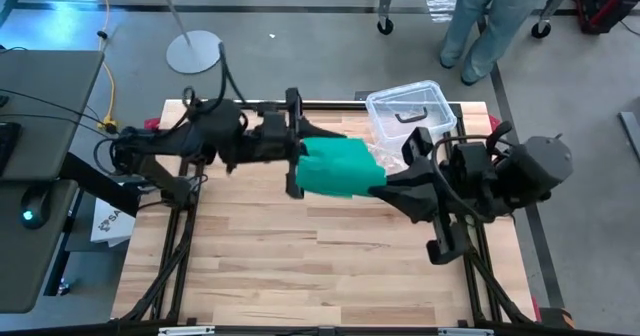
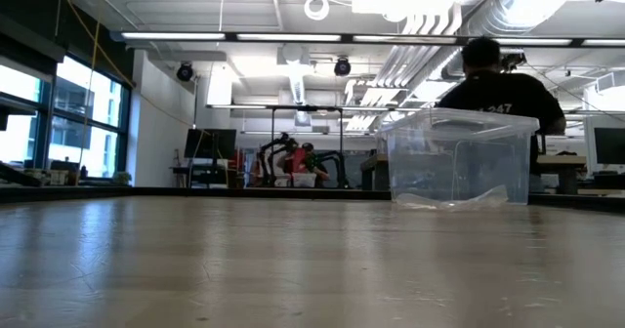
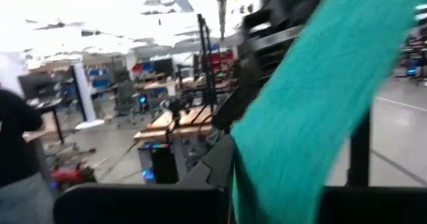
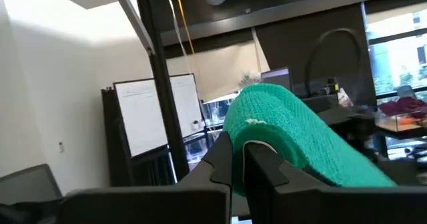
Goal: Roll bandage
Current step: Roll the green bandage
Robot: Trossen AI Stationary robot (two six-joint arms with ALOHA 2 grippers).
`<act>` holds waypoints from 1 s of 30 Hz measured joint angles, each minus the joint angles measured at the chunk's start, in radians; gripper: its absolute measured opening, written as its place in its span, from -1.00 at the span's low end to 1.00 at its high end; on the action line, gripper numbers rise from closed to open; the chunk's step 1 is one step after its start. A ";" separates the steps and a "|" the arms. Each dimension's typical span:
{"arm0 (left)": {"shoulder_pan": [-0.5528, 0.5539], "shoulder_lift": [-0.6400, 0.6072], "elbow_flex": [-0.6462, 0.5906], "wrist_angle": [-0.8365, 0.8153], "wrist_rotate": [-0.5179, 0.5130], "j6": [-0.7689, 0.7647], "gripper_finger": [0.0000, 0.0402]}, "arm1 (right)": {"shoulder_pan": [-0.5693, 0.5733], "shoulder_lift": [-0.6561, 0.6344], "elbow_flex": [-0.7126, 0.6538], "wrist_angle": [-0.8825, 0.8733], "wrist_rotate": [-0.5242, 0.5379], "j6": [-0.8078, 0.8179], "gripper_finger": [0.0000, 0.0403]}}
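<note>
The green bandage [image 1: 338,168] is held in the air between my two grippers, above the table's far middle. In the high view it shows as a broad green band. My left gripper [image 1: 300,166] is shut on its left end. My right gripper [image 1: 386,183] is shut on its right end. In the right wrist view the bandage [image 4: 293,137] curves over my fingers like a rounded fold. In the left wrist view it [image 3: 313,97] runs away from my fingers as a flat strip. The low view shows neither the grippers nor the bandage. My left gripper pinches the bandage's left end [image 3: 243,177] between its two fingers, coming level from the table's left. The strip runs off toward the other arm, clear of the table. One layer or several, I cannot tell. My right gripper pinches the bandage's right end [image 4: 250,134] between its two fingers, coming level from the table's right. The fabric bends over the fingertips in a rounded fold and runs on toward the left arm. It is clear of the table.
A clear plastic box [image 1: 410,111] with a black handle stands at the table's far right, also in the low view [image 2: 459,157]. Crinkly clear plastic [image 1: 385,156] lies beside it. Bare wood [image 1: 320,256] lies toward the near edge. A person [image 1: 490,21] stands beyond the far edge.
</note>
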 joint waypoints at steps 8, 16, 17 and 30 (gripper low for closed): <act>0.113 0.018 0.001 -0.143 0.064 -0.080 -1.00 | 0.046 0.001 0.000 0.009 0.002 -0.008 -0.97; 0.133 0.085 0.003 -0.222 0.079 -0.108 -1.00 | 0.091 0.001 0.000 0.042 -0.006 -0.080 -0.97; 0.132 0.092 0.003 -0.219 0.079 -0.115 -1.00 | 0.097 0.001 0.000 0.048 -0.006 -0.092 -0.97; 0.087 -0.014 0.001 -0.088 -0.159 0.096 -1.00 | 0.135 0.001 0.000 -0.013 0.032 0.044 -0.97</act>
